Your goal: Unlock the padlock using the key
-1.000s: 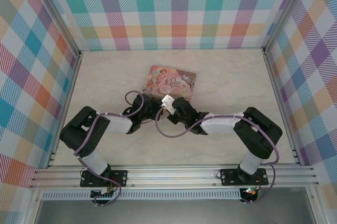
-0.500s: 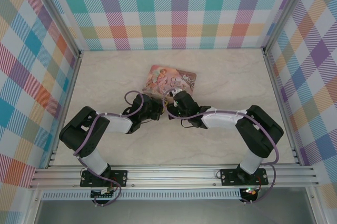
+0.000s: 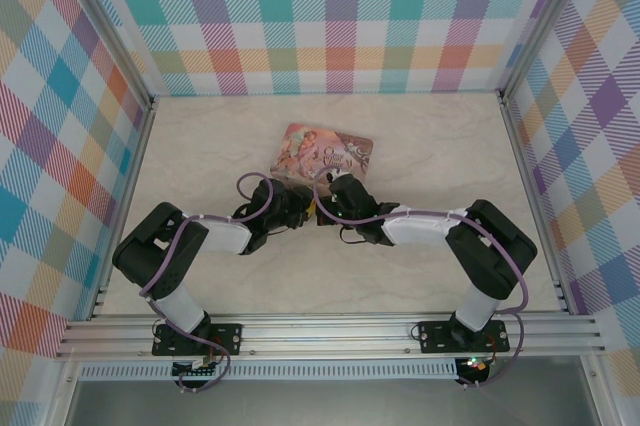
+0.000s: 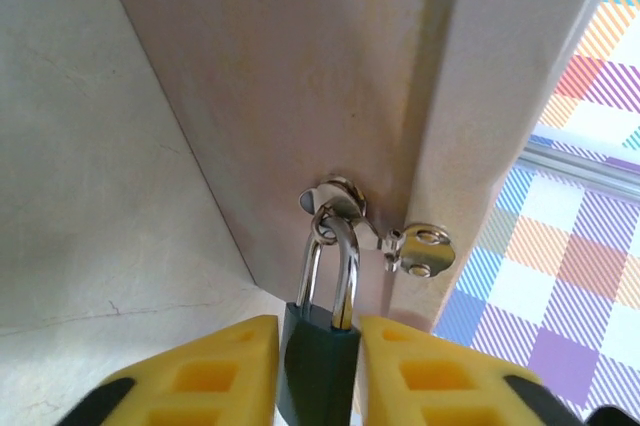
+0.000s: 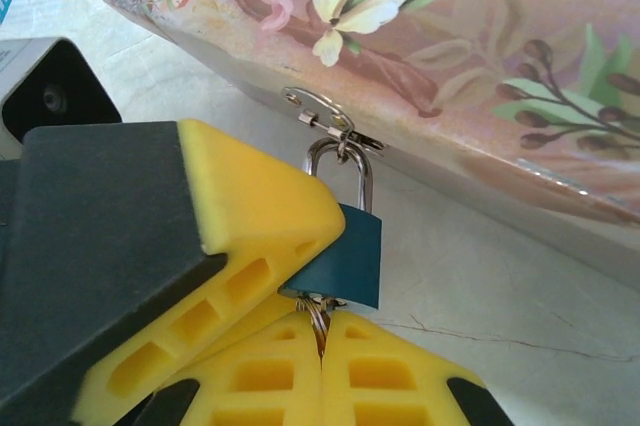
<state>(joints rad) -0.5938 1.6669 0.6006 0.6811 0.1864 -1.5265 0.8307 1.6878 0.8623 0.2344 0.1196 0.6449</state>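
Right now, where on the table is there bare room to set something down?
Bare table lies between the pink tin and the left wall, between the tin and the right wall, and behind the tin toward the back wall. Crowded: the tin's near edge, where the left fingers and right fingers meet at the padlock and key.

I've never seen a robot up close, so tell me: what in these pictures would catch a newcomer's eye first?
Probably the pink flowered tin in the middle of the table, with the left arm and right arm meeting at its near edge. Up close, a tiny teal padlock hangs from the tin's clasp. It sits between the yellow pads of the left end effector, while the right end effector pinches the key beneath it.
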